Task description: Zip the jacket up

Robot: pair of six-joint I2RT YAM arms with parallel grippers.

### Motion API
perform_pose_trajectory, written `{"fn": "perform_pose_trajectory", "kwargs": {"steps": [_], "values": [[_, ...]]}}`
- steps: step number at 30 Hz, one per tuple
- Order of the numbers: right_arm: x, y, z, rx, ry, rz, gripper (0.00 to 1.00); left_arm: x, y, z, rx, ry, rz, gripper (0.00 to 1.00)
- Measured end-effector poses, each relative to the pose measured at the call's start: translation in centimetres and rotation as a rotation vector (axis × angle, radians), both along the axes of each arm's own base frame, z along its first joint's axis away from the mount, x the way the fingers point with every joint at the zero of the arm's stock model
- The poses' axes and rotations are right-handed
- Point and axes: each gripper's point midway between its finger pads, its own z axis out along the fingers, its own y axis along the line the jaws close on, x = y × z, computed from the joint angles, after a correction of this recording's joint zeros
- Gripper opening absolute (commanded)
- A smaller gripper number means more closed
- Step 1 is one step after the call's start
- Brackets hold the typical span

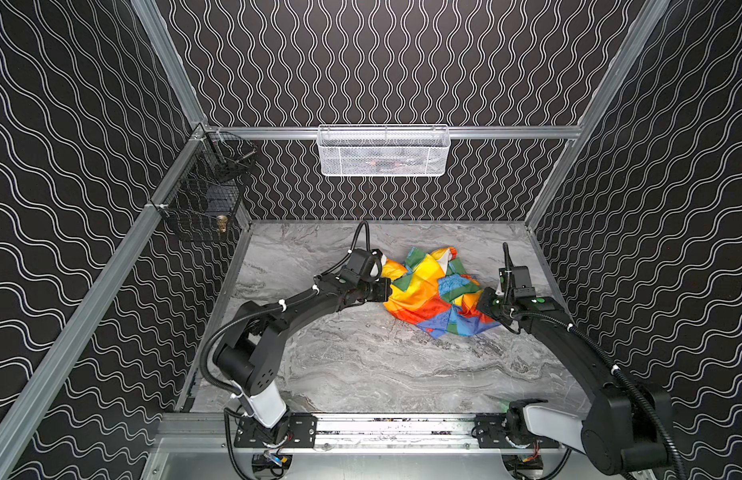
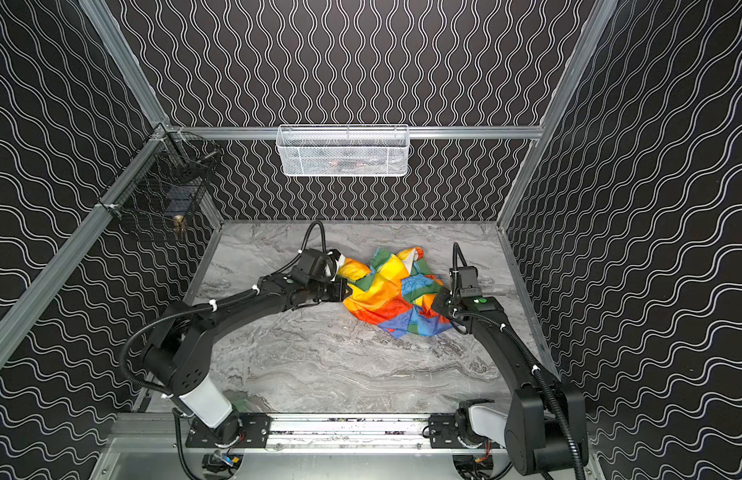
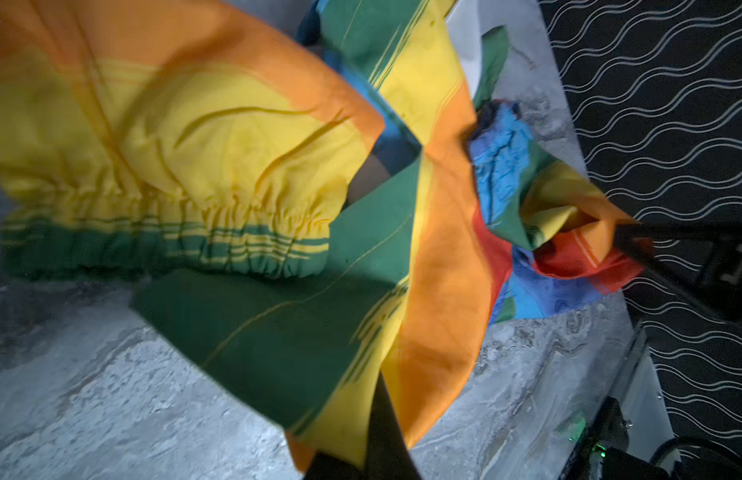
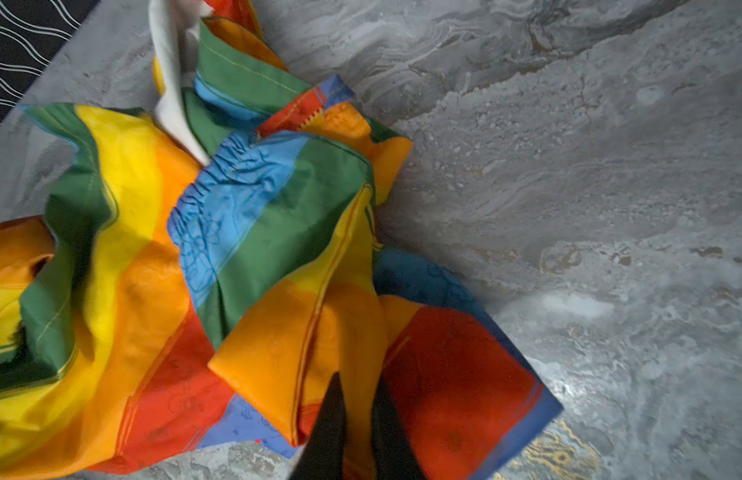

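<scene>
The jacket [image 1: 431, 291] [image 2: 390, 291] lies crumpled in a rainbow-striped heap on the marble table, toward the back right, with a strip of white lining showing at its far side. My left gripper [image 1: 388, 289] [image 2: 346, 291] is at the heap's left edge, shut on a yellow-orange fold [image 3: 373, 415]. An elastic yellow-green cuff [image 3: 236, 232] hangs close to the left wrist camera. My right gripper [image 1: 483, 305] [image 2: 438, 303] is at the heap's right edge. It is closing on an orange fold [image 4: 359, 399] that sits between the two black fingers [image 4: 332, 415].
A white mesh basket [image 1: 384, 151] hangs on the back wall. A black wire basket [image 1: 203, 195] hangs on the left wall. Bare marble tabletop [image 1: 361, 365] stretches from the jacket to the front rail [image 1: 386, 428]. Patterned walls close in on three sides.
</scene>
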Motion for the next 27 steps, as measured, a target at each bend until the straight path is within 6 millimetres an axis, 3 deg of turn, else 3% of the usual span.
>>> {"fn": "perform_pose_trajectory", "kwargs": {"steps": [2,10,16,27], "values": [[0.5,0.3,0.8,0.014,-0.018,0.007,0.0,0.1,-0.1,2.4,-0.021,-0.041,-0.005,0.0],[3.2,1.3,5.8,0.057,-0.13,0.036,0.0,0.2,0.8,11.4,-0.052,-0.199,0.004,0.0],[4.8,1.7,10.2,0.074,-0.225,0.059,0.0,0.2,2.1,15.6,-0.03,-0.269,0.033,0.0],[5.6,1.6,16.9,0.102,-0.356,0.087,0.0,-0.6,5.2,24.1,-0.022,-0.425,0.098,0.0]]}}
